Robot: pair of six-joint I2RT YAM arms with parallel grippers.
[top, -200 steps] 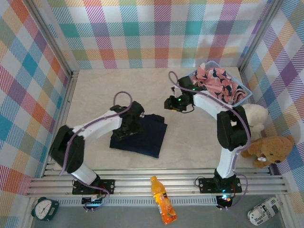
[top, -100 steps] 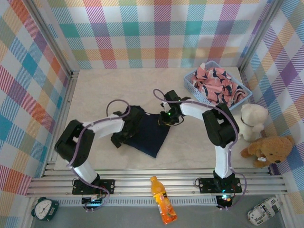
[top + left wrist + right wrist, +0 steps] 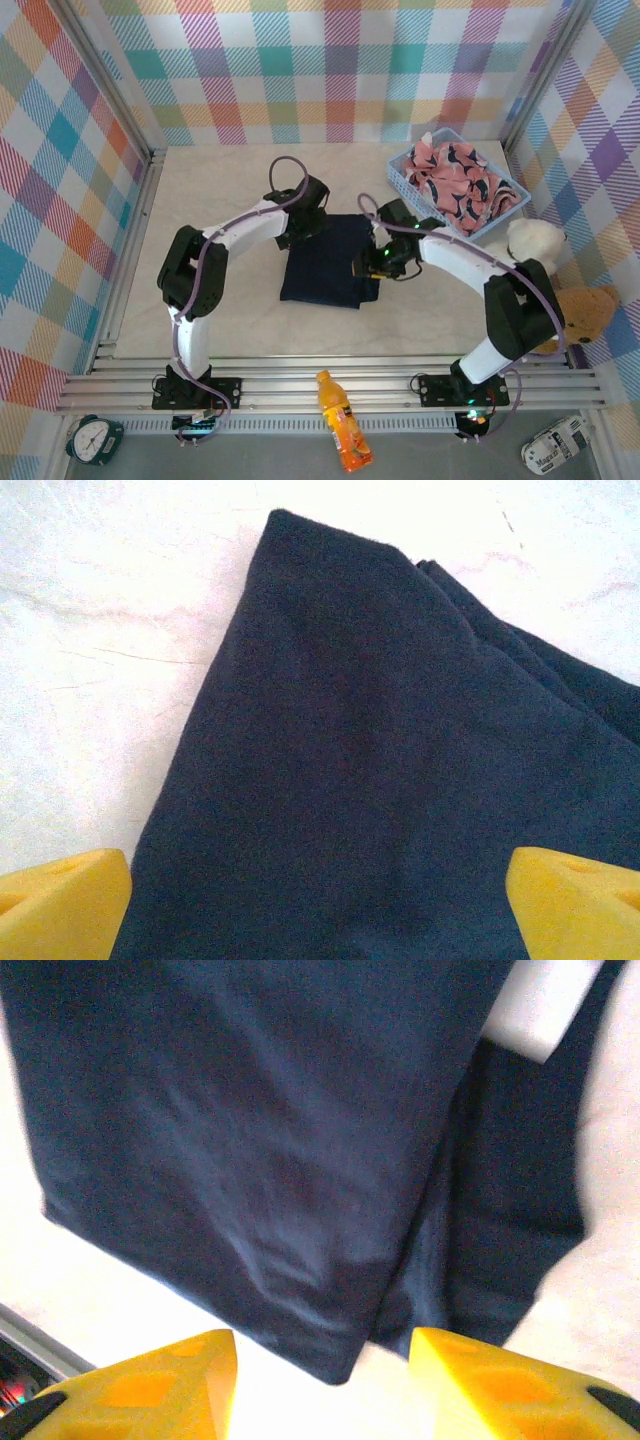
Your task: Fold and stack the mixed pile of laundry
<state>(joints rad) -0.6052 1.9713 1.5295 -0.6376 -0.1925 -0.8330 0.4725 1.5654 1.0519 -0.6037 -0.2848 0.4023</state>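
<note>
Two garments in play. Navy trousers [image 3: 322, 265] lie folded flat, a rough rectangle at the centre of the worktop [image 3: 200, 210]. The pink garment [image 3: 455, 178] with navy-and-white shapes is bunched inside the light blue basket [image 3: 519, 192] at the worktop's 2 o'clock corner, well apart from the trousers.

Left hand [image 3: 300, 223] sits over the trousers' 11 o'clock corner. In the left wrist view its fingers [image 3: 60, 892] are spread wide with navy cloth lying below them and nothing pinched.

Right hand [image 3: 374, 263] is at the trousers' 3 o'clock edge, toward the near end. In the right wrist view its fingers [image 3: 140, 1385] are part-way apart with bare worktop in the gap. A folded corner of the cloth reaches toward that gap but is not clamped. A lower layer of the fold sticks out past the top layer on one side.

White teddy bear [image 3: 530, 242] and brown teddy bear [image 3: 582, 312] sit at 3 to 4 o'clock by the right wall, next to each other. Orange bottle [image 3: 342, 418] lies at 6 o'clock in front of the rails, between the arm bases. Small clock [image 3: 95, 438] at 7 o'clock.
</note>
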